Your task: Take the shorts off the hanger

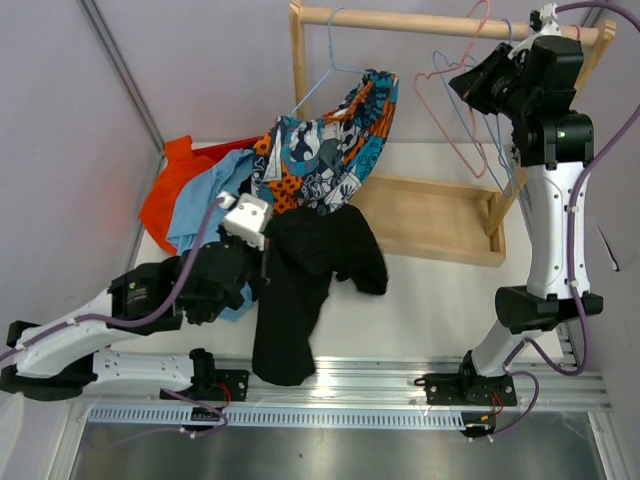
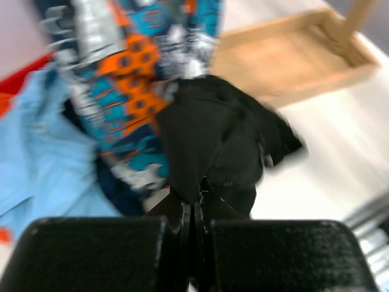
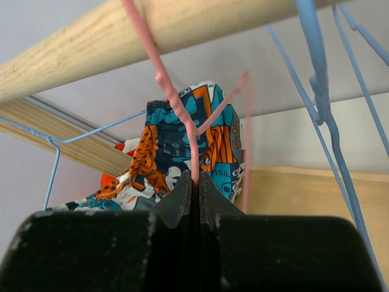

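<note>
Beside the black shorts (image 1: 300,285) — patterned pair (image 1: 330,150), wooden tray (image 1: 430,215), pink hanger (image 3: 161,80).

The blue-orange-white patterned fabric shorts (image 1: 330,150) hang on a blue wire hanger (image 3: 97,128) under the round wooden rail (image 1: 420,20) at the rear. Black fabric shorts (image 1: 300,280) hang before them from the left pincer, above the white tabletop (image 1: 430,290). Light blue fabric shorts (image 1: 200,200) and orange fabric shorts (image 1: 165,190) lie left, and a pink wire hanger (image 3: 173,103) hangs right.

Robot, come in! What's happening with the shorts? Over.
Left pincer shut on black shorts. Right pincer shut on pink hanger. Patterned shorts hang on blue hanger.
</note>
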Motion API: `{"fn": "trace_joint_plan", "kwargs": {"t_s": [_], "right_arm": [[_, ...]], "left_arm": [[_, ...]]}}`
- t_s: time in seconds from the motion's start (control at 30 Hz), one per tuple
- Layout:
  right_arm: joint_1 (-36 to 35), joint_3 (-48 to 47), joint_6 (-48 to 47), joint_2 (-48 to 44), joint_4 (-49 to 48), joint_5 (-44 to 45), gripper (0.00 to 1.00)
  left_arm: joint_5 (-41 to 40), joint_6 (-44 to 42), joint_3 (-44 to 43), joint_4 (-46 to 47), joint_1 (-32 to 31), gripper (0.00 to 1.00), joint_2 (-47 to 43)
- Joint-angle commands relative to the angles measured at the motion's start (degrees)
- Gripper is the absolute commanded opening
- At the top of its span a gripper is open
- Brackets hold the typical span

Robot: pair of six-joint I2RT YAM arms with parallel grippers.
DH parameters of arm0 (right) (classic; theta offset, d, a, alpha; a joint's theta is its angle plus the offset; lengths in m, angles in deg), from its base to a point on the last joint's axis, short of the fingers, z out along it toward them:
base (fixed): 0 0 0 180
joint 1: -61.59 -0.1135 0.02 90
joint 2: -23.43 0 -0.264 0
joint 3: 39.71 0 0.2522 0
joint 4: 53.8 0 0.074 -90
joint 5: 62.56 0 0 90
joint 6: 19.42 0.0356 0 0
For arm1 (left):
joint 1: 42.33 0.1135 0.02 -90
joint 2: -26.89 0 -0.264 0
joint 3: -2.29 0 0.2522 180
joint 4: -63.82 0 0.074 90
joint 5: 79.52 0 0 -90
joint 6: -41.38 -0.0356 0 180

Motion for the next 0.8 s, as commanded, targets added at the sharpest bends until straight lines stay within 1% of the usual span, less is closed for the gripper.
{"fn": "trace_joint_plan", "kwargs": {"t_s": [0.0,0.03,0.1,0.13,0.17,0.23,0.27,0.33,0.37,0.4,0.43,0.47,0.53,0.57,0.6,0.63,0.67,0.7,0.73,0.77], "right_arm": [[-0.2,0.0,1.0,-1.6,-4.8,-0.2,0.0],[-0.4,1.7,0.6,-3.0,-5.2,-0.3,0.0],[-0.5,6.3,0.2,-5.5,-6.5,-0.3,0.0],[-0.5,11.3,-0.2,-8.4,-7.8,-0.3,0.0],[-0.5,13.5,-0.4,-9.9,-8.4,-0.1,0.0],[-0.4,19.0,-0.7,-12.5,-9.2,0.1,0.0],[-0.4,20.7,-1.0,-14.9,-9.4,0.1,0.0],[-0.4,23.8,-1.2,-17.2,-9.8,-0.3,0.0],[-0.5,26.5,-1.4,-19.0,-9.8,-0.4,0.0],[-0.4,27.7,-1.6,-19.8,-9.9,-0.4,0.01],[-0.4,28.7,-1.7,-20.5,-9.8,-0.8,0.04],[-0.4,30.8,-1.7,-21.9,-9.7,-0.9,0.22],[-0.5,32.8,-1.7,-23.2,-10.2,-1.2,0.52],[-0.5,33.9,-1.5,-23.9,-10.4,-1.2,0.75],[-0.5,36.0,-1.3,-25.3,-11.1,-1.2,0.83],[-0.5,37.0,-1.2,-25.9,-11.2,-1.2,0.88],[-0.5,37.6,-1.2,-26.4,-11.3,-0.9,0.95],[-0.4,38.5,-1.6,-27.4,-11.1,-0.6,0.98],[-0.4,38.6,-1.9,-27.7,-10.8,-0.5,0.99],[-0.4,38.6,-2.2,-28.0,-10.5,-0.5,0.99]], "left_arm": [[-9.8,-3.1,-3.7,-5.6,1.0,0.0,-2.2],[-8.6,-4.6,-4.7,-4.9,2.2,0.0,-2.8],[-6.4,-9.0,-6.1,-2.2,7.0,0.0,-3.4],[-4.9,-10.4,-6.3,-1.2,9.2,0.0,-3.8],[-2.2,-11.9,-6.6,-0.1,13.2,0.0,-3.7],[0.4,-15.1,-7.6,1.9,17.3,0.0,-2.6],[2.3,-17.5,-8.1,3.4,21.1,0.0,-2.2],[4.3,-19.4,-8.7,4.8,25.2,0.0,-1.5],[6.0,-20.2,-9.8,5.4,30.4,0.0,-1.0],[10.1,-21.4,-10.2,6.6,33.2,0.0,-0.6],[11.4,-21.5,-11.9,7.2,36.0,0.0,0.1],[11.5,-21.5,-13.9,7.7,39.4,0.0,2.1],[13.5,-19.8,-17.7,6.7,42.8,0.0,5.4],[15.4,-18.9,-21.4,7.4,47.2,0.0,6.8],[20.8,-17.2,-22.3,8.8,49.5,0.0,9.4],[22.7,-16.6,-23.5,9.1,51.7,0.0,11.1],[24.0,-15.8,-28.6,9.0,55.4,0.0,13.1],[25.6,-13.9,-30.7,8.2,56.9,0.0,17.4],[28.8,-13.4,-34.6,8.0,59.7,0.0,19.5],[30.1,-12.9,-38.4,7.9,60.9,0.0,21.4]]}}
